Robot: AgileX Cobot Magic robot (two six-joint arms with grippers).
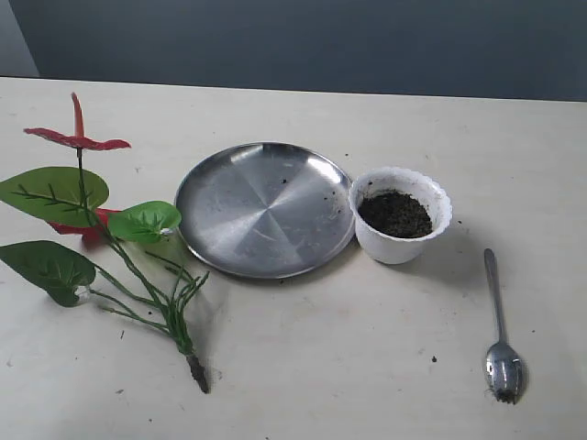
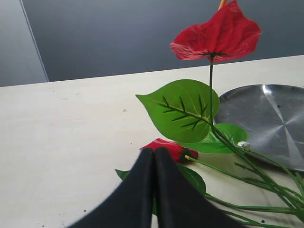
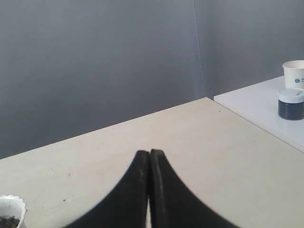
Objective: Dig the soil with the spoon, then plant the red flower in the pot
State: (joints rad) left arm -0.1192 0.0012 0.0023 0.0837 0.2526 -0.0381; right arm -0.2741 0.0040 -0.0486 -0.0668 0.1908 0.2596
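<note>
The red flower (image 1: 101, 225) lies flat at the table's left, one bloom standing up, stem end toward the front. The white pot (image 1: 401, 215) stands right of centre with dark soil (image 1: 395, 213) inside. The steel spoon (image 1: 501, 330) lies at the front right, notched tip nearest the front edge. Neither gripper shows in the exterior view. In the left wrist view my left gripper (image 2: 154, 151) is shut and empty, just short of the red flower (image 2: 216, 35) and its lower bloom. My right gripper (image 3: 149, 153) is shut, holding nothing, over bare table; the pot (image 3: 10, 209) shows at that view's edge.
A round steel plate (image 1: 264, 208) with a few soil crumbs sits between the flower and the pot, touching the pot's side. In the right wrist view a second white table (image 3: 266, 111) carries a paper cup (image 3: 294, 73) and a dark jar (image 3: 290, 104).
</note>
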